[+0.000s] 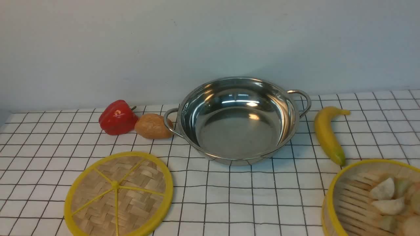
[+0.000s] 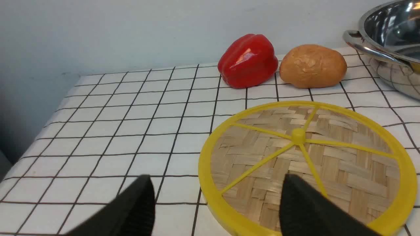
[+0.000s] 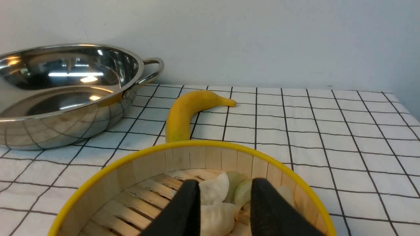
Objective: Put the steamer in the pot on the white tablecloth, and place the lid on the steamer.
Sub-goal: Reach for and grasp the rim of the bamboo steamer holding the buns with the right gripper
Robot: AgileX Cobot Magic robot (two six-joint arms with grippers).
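Pale matt wall [image 1: 210, 39] behind a covered table [image 1: 229, 203], in soft, even light.
The wall stands straight ahead of the left gripper [image 2: 216, 183] and the right gripper [image 3: 224, 186] and meets the table along its far edge, where a faint shadow lies on the join. It is grey-white with a slight blue cast and a few small marks. Past the left gripper's outer side the table ends at a corner, and the space beyond turns dim grey. Past the right gripper's outer side the table ends too, against a darker patch of wall.
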